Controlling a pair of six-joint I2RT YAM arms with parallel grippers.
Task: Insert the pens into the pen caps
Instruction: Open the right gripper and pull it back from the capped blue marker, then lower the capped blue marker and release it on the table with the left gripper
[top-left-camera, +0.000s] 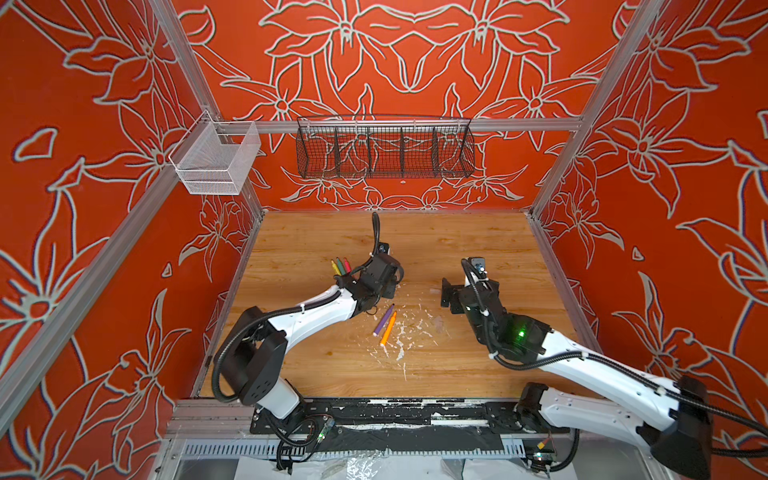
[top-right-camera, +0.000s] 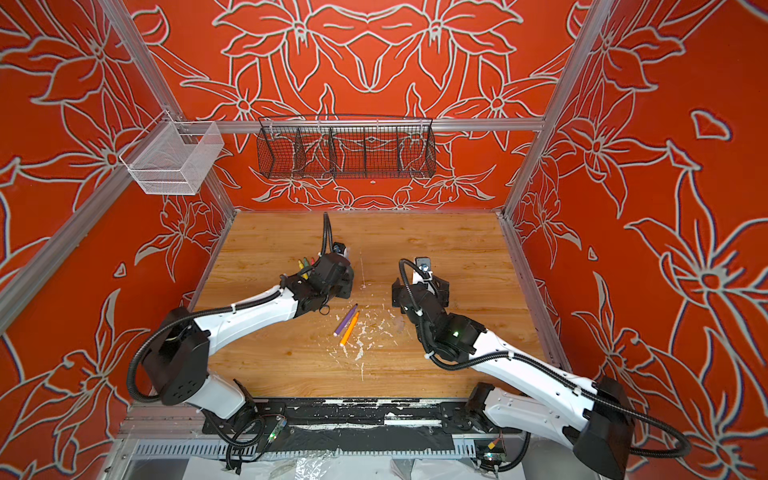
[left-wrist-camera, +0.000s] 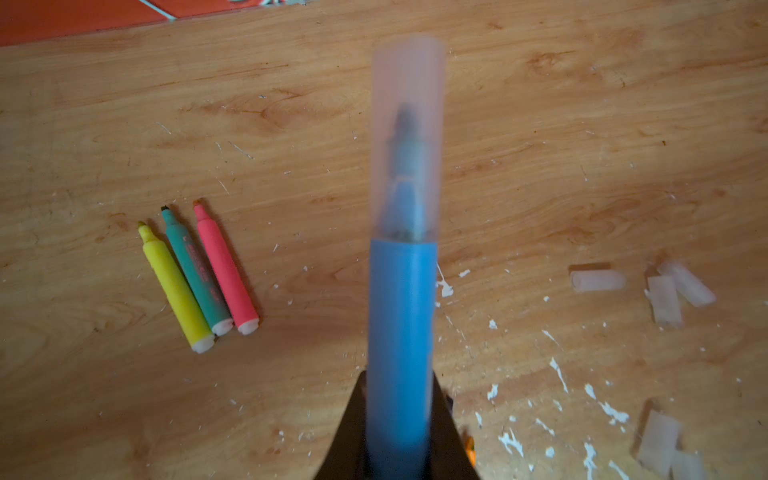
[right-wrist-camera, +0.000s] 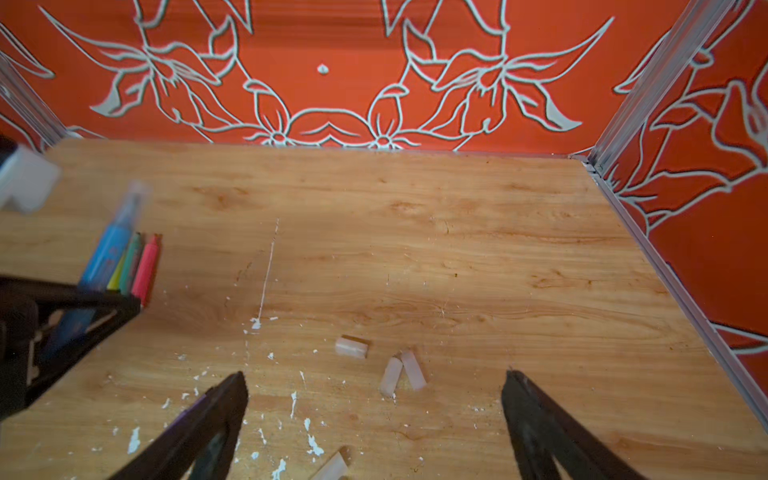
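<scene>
Found left pincer (left-wrist-camera: 399, 374) clamped on blue pen (left-wrist-camera: 401, 324), cap (left-wrist-camera: 409, 104) over its tip. Could not tell whether pressed fully home. Judged a loose cap liable to slip off at set-down.

Found right pincer (right-wrist-camera: 375, 374) spread wide and empty, with a lone cap (right-wrist-camera: 351, 347) and a touching pair (right-wrist-camera: 390, 376) just ahead of its fingers. Feared catching both of the pair at once, or flicking one away. Feared also mistaking white flecks (right-wrist-camera: 313, 446) for caps.

Noted yellow pen (left-wrist-camera: 174, 286), green pen (left-wrist-camera: 195, 270) and pink pen (left-wrist-camera: 224, 270) uncapped, side by side, off to one side of left pincer. Noted purple pen (top-left-camera: 383, 320) and orange pen (top-left-camera: 387, 329) nearer the base than left pincer.

Made out print along green pen's barrel, too blurred to read. Found no other legible writing.
</scene>
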